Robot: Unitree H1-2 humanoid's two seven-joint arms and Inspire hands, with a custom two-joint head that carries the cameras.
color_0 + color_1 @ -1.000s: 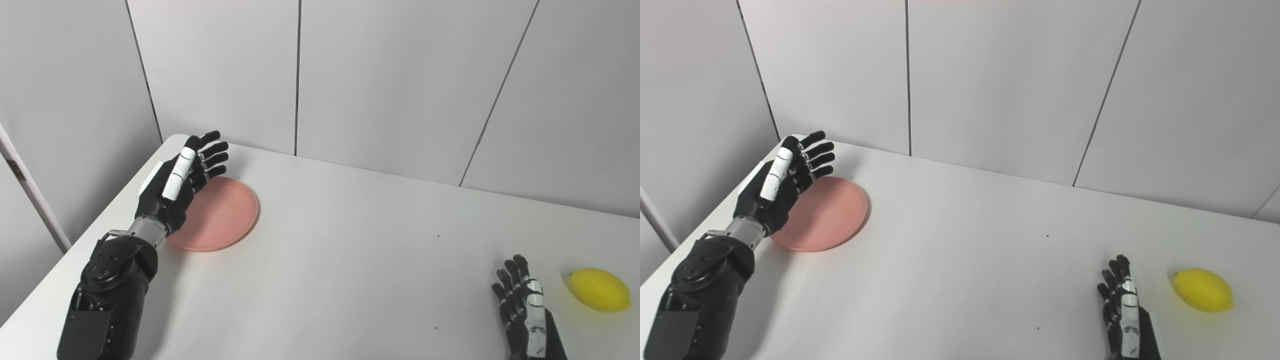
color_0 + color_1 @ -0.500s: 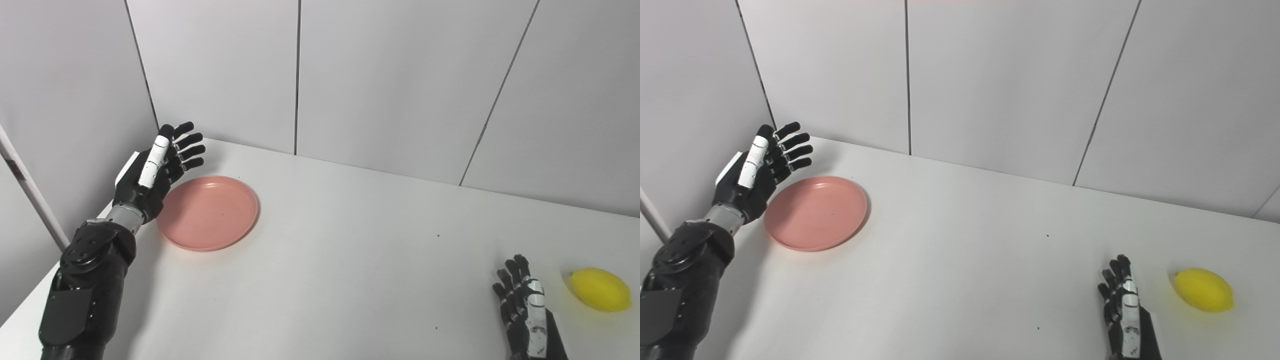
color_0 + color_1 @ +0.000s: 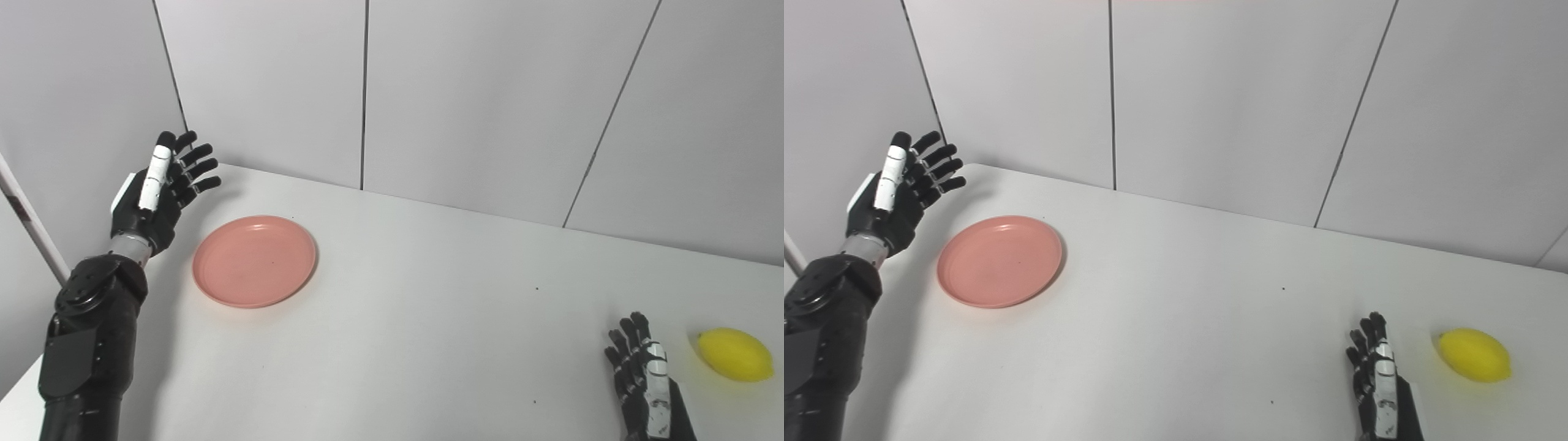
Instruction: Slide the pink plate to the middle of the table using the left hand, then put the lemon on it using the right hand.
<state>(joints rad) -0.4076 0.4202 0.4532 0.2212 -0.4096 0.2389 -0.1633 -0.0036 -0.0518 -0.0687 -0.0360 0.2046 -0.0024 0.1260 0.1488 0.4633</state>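
Note:
A round pink plate [image 3: 255, 260] lies flat on the white table [image 3: 429, 318], toward its far left. My left hand [image 3: 160, 191] is raised to the left of the plate, open with fingers spread, clear of the rim and holding nothing. A yellow lemon [image 3: 734, 354] rests near the table's right edge. My right hand [image 3: 643, 380] sits low at the front right, just left of the lemon and apart from it, fingers extended and open. The right eye view shows the same plate [image 3: 999, 260], lemon [image 3: 1474, 355] and both hands.
Grey wall panels [image 3: 478, 104] stand directly behind the table's far edge and along its left side. The table's left edge runs close under my left forearm [image 3: 86, 343]. A bare white tabletop lies between the plate and the lemon.
My left hand has drawn back leftward and up, from over the plate's left rim to beside it near the wall. Plate, lemon and right hand have stayed put.

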